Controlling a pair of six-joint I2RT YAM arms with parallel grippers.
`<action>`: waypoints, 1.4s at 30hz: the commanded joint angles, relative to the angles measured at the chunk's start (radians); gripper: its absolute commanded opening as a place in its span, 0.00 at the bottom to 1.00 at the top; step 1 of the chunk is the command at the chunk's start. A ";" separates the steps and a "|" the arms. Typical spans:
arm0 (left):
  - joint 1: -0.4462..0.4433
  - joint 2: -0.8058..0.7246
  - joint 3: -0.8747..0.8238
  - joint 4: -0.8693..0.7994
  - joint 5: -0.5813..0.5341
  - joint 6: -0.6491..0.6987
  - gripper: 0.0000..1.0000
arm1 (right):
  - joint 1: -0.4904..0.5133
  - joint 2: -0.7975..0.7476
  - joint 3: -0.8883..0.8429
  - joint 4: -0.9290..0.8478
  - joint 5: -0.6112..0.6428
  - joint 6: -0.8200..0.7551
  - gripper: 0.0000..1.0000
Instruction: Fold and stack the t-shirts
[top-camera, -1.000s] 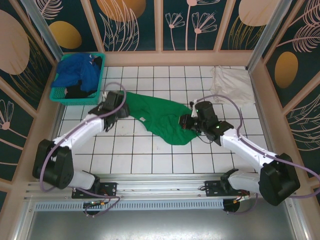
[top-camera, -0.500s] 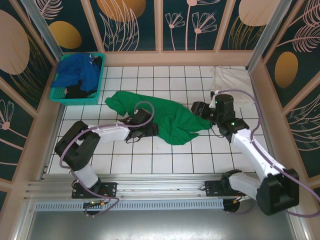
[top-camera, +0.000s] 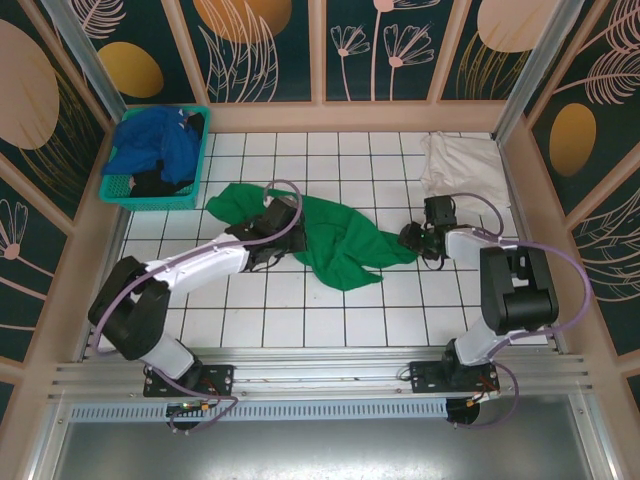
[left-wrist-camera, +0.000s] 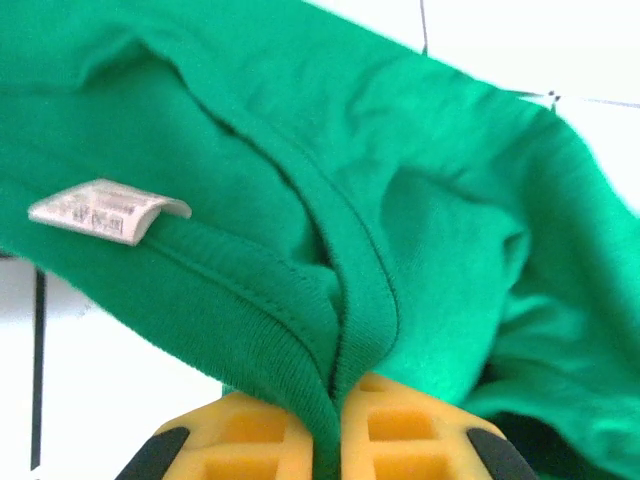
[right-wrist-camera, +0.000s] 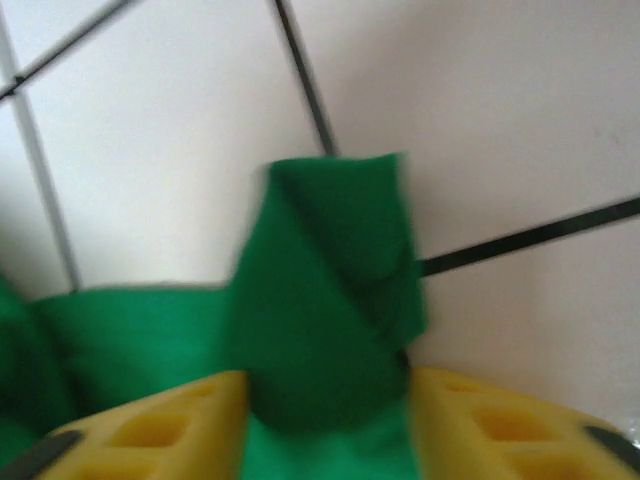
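Green t-shirt runs left–right. My left gripper clamps its collar seam, my right gripper is still open around its right tip. Left wrist view adds a label.

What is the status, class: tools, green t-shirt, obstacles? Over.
Left tool shut on green t-shirt near label. Right tool around its edge, grip unsure. Shirt crumpled, unfolded. Cream t-shirt apart, far right.

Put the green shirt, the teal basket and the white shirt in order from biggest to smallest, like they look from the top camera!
1. the green t-shirt, spread across the tiles
2. the teal basket
3. the cream-white t-shirt, folded flat; it looks only a little smaller than the basket
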 joint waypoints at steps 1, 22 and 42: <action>-0.001 -0.059 0.040 -0.096 -0.059 0.032 0.10 | -0.002 0.004 0.017 0.033 0.026 -0.003 0.25; 0.061 -0.040 -0.150 0.024 0.032 -0.038 0.48 | -0.048 -0.403 -0.050 -0.050 0.000 -0.013 0.00; -0.038 -0.064 -0.204 0.236 0.139 -0.205 0.20 | -0.051 -0.433 -0.030 -0.093 0.028 -0.052 0.00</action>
